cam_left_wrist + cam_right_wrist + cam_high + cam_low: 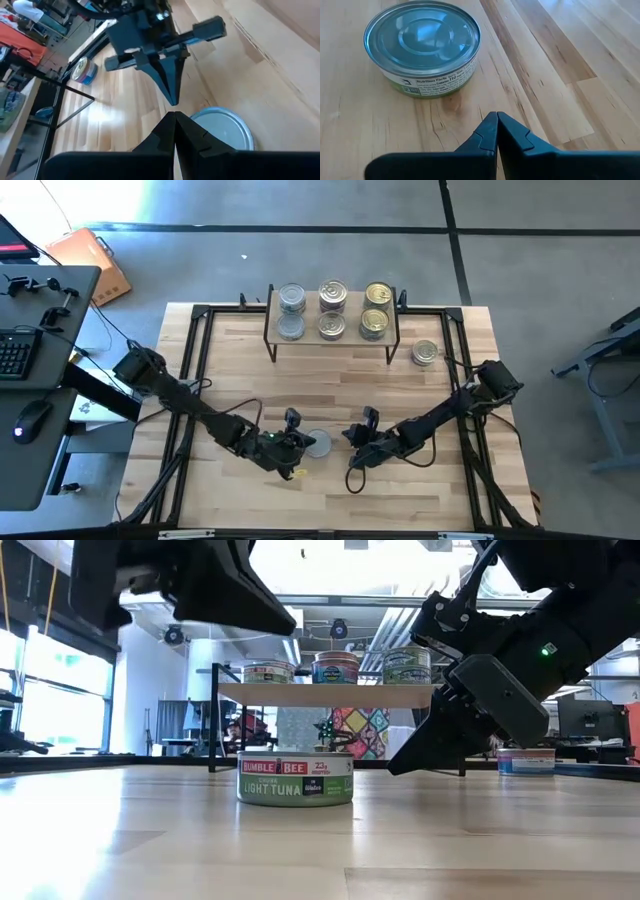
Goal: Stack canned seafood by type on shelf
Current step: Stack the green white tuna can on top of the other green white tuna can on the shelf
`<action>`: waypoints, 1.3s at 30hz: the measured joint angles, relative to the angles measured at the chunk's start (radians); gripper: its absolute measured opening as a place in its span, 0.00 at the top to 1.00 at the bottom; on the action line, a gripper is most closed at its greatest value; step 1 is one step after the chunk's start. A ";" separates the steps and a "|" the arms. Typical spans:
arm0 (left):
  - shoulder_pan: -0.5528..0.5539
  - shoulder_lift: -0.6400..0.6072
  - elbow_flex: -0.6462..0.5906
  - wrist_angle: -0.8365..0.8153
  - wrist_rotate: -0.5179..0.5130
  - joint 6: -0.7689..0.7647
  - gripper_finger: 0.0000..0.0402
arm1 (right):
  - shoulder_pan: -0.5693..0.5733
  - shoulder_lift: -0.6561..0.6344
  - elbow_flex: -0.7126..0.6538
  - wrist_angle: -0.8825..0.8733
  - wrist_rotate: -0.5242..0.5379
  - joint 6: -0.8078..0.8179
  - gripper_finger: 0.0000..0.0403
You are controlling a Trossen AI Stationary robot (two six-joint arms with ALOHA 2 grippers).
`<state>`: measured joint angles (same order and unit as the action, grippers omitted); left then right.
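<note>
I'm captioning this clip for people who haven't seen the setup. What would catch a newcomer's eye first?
First, the light tuna tin alone at the middle of the table, with the left hand raised and the right hand low on either side of it, both shut and neither touching it. Then the shelf at the far edge, carrying six tins in three columns, and one stray tin on the tabletop beside its right end.

Six tins (333,310) on the shelf (385,338) at the table's (330,390) far edge; one tin (425,353) beside it; one (318,443) near the middle.
</note>
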<state>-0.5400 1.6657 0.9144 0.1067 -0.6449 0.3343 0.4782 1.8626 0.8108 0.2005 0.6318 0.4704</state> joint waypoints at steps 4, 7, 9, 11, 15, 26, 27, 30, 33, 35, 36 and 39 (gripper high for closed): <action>0.005 -0.015 0.001 -0.011 0.019 -0.014 1.00 | 0.000 0.000 0.000 0.000 0.000 0.000 1.00; 0.028 -0.009 0.001 -0.022 0.106 -0.053 1.00 | -0.001 0.000 0.000 0.000 0.000 0.000 1.00; 0.054 0.006 0.001 -0.019 0.179 -0.081 1.00 | -0.001 0.000 0.000 0.000 0.000 0.000 1.00; 0.080 0.029 0.001 -0.019 0.249 -0.111 0.99 | -0.001 0.000 0.000 0.001 0.000 0.000 1.00; 0.120 0.080 0.001 -0.008 0.384 -0.114 0.89 | -0.001 0.000 0.000 0.003 0.000 0.001 1.00; 0.134 0.183 0.008 0.008 0.426 -0.120 0.58 | -0.001 0.000 0.000 0.002 0.000 0.000 1.00; 0.133 0.192 0.006 -0.002 0.426 -0.120 0.58 | -0.002 0.000 0.000 0.002 0.000 0.000 1.00; 0.129 0.206 0.005 -0.003 0.415 -0.109 0.61 | -0.002 0.000 0.000 0.002 0.000 -0.001 1.00; 0.127 0.206 0.006 -0.018 0.409 -0.098 0.66 | -0.002 0.000 0.000 0.001 0.000 0.000 1.00; 0.126 0.206 0.006 -0.022 0.396 -0.102 0.69 | -0.002 0.000 0.000 0.001 0.000 0.000 1.00; 0.126 0.206 0.006 -0.023 0.397 -0.102 0.70 | -0.002 0.000 0.000 0.001 0.000 0.000 1.00; 0.127 0.215 0.005 -0.036 0.407 -0.094 0.73 | -0.002 0.000 0.000 0.000 0.000 0.000 1.00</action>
<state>-0.4128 1.8806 0.9194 0.0702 -0.2379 0.2400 0.4767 1.8626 0.8104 0.2008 0.6320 0.4705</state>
